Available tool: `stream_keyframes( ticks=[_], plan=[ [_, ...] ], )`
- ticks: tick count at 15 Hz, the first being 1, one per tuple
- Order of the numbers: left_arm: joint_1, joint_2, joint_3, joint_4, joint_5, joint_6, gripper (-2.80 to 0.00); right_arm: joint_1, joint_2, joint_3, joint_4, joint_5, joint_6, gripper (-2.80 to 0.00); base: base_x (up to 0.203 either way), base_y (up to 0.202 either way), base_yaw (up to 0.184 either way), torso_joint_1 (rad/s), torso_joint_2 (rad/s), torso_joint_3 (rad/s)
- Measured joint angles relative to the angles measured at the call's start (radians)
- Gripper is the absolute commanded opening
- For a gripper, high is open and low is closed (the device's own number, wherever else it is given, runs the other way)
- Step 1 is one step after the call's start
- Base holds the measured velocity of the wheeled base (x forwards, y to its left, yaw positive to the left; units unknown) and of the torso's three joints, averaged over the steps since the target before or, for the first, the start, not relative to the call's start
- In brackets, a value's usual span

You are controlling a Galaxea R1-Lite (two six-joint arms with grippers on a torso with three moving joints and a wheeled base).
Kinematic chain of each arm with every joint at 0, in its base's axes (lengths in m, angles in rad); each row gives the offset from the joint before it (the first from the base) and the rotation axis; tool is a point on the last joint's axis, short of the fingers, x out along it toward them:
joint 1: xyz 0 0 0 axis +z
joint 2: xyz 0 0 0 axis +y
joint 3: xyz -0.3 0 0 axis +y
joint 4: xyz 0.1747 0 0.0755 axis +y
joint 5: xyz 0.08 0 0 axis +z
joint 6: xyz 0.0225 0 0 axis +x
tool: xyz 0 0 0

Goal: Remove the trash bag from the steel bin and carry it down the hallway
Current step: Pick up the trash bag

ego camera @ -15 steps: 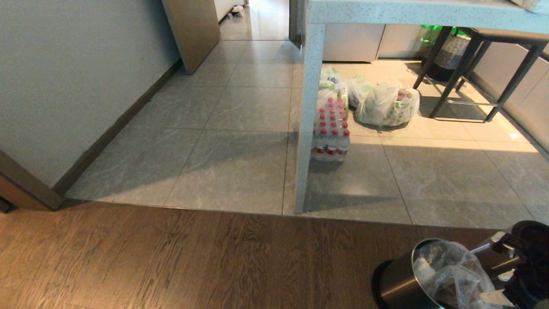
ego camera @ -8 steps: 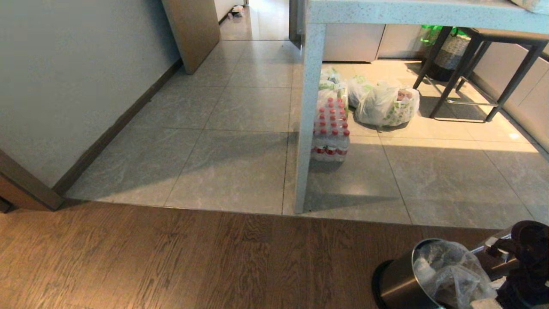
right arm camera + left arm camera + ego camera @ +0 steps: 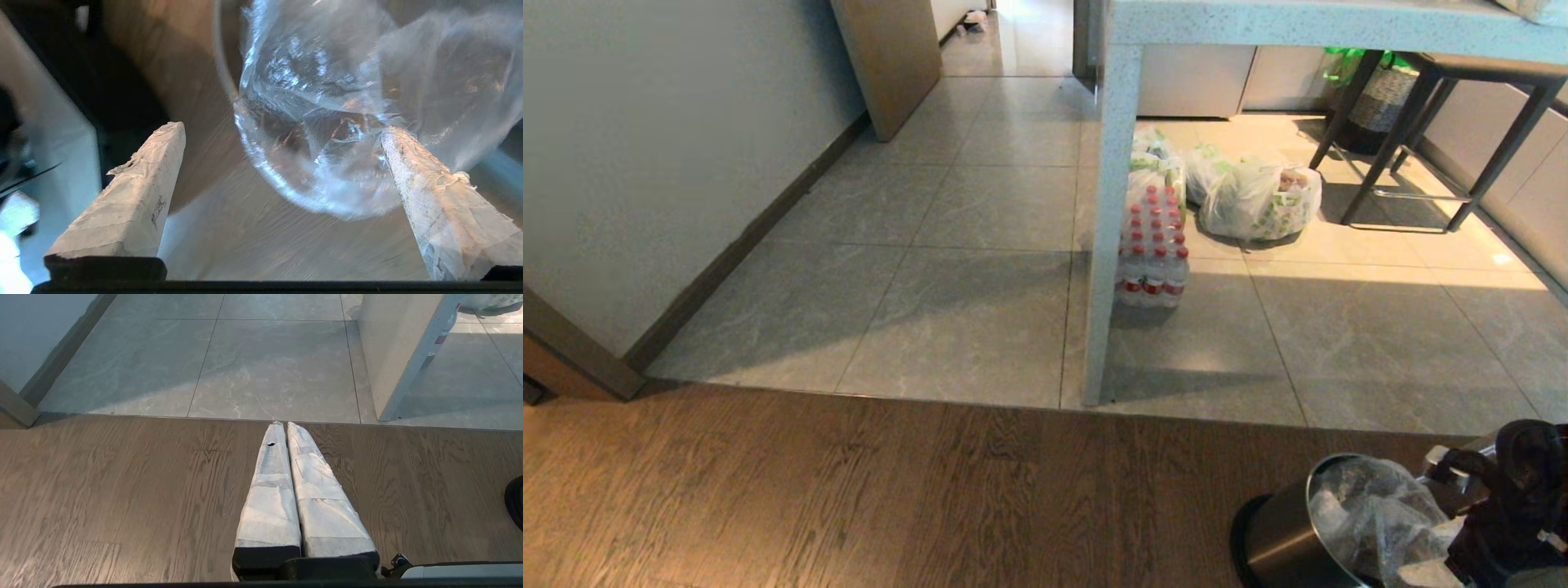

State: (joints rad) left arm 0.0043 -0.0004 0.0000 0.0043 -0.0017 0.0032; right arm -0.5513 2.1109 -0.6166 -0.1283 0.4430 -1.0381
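Two white-wrapped fingers [image 3: 135, 192] of the right gripper [image 3: 282, 134] stand spread wide apart, holding nothing. The trash bag [image 3: 347, 106], clear and crumpled, bulges up between them and just ahead of their tips, and one finger's tip lies against its plastic. The bag sits inside the steel bin [image 3: 1278, 535], directly below the jaws. The left gripper [image 3: 282, 428] hangs over the wood floor [image 3: 122, 490], its jaws pressed together and empty.
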Motion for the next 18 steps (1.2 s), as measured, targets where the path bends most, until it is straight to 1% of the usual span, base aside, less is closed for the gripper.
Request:
stream_keyframes(
  ticks=[5,12,15,18],
  plan=[
    [0.000,0.000,0.000,0.000,0.000,0.000,-2.80,0.008,0.076,-0.031,-0.169,0.004,0.000,0.00,0.000,0.000,0.000,0.000,0.00,0.000],
    [0.000,0.000,0.000,0.000,0.000,0.000,-2.80,0.006,0.139,-0.077,-0.195,0.001,0.000,0.00,0.000,0.000,0.000,0.000,0.00,0.000],
    [0.000,0.000,0.000,0.000,0.000,0.000,-2.80,-0.006,0.111,-0.080,-0.141,-0.006,0.000,0.00,0.000,0.000,0.000,0.000,0.00,0.000],
    [0.000,0.000,0.000,0.000,0.000,0.000,-2.80,-0.026,0.079,-0.077,-0.129,-0.008,-0.001,0.00,0.000,0.000,0.000,0.000,0.00,0.000]
  ],
)
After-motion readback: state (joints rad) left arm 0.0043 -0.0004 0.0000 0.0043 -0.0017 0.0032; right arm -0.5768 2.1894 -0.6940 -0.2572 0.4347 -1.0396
